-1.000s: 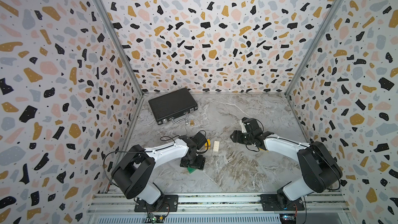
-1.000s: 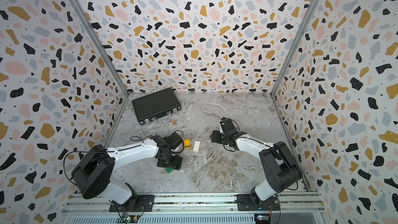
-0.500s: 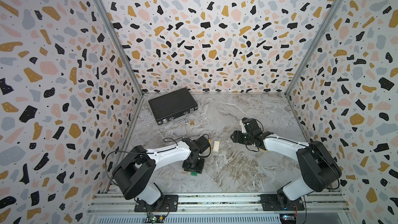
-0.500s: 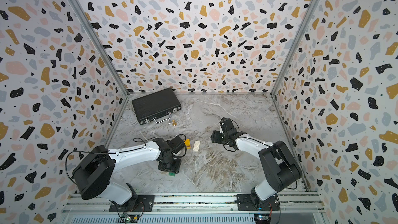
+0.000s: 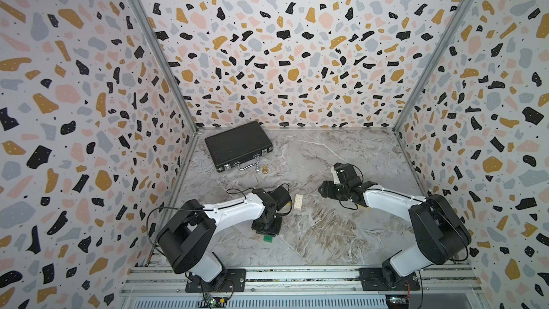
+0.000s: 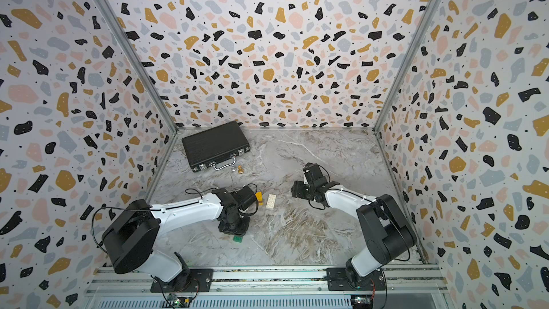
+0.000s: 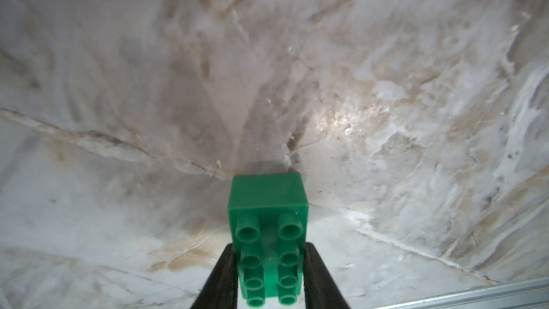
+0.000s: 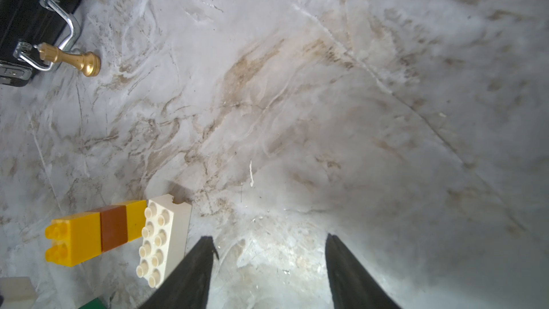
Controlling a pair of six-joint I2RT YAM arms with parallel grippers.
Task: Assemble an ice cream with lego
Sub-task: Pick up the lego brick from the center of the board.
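Our left hand [image 7: 269,249] was clamped across the long sides of a green studded oblong plastic brick [image 7: 267,200], down at the marbled grey tabletop [image 7: 118,84]. Because the grip sat near one end, we judged that the brick could pivot or slip when pressed onto studs. Our right hand [image 8: 269,237] stood apart and empty. Near it on the tabletop lay the unfinished ice cream: a white studded oblong brick [image 8: 163,239] separate from a narrow yellow-brown-yellow stick [image 8: 95,233].
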